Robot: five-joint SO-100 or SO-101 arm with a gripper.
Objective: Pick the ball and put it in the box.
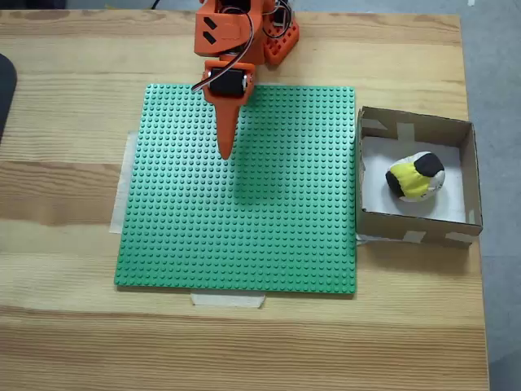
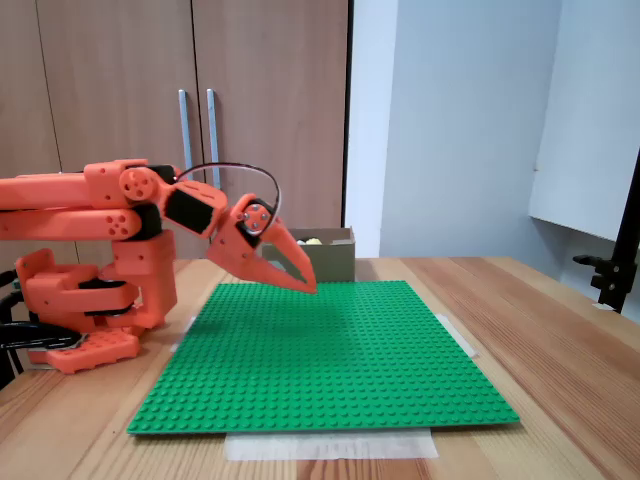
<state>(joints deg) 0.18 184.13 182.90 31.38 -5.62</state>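
Observation:
The ball, with yellow, black and white patches, lies on the white floor inside the brown cardboard box at the right of the table. In a fixed view from the side, only the ball's top peeks over the wall of the box at the far end. My orange gripper hovers above the far part of the green studded baseplate, well left of the box. Its fingers meet at the tip with nothing between them, and it hangs a little above the plate.
The arm's orange base stands at the plate's edge, with the arm folded back over it. Tape strips hold the plate to the wooden table. A black object lies at the left edge. The box sits close to the table's right edge.

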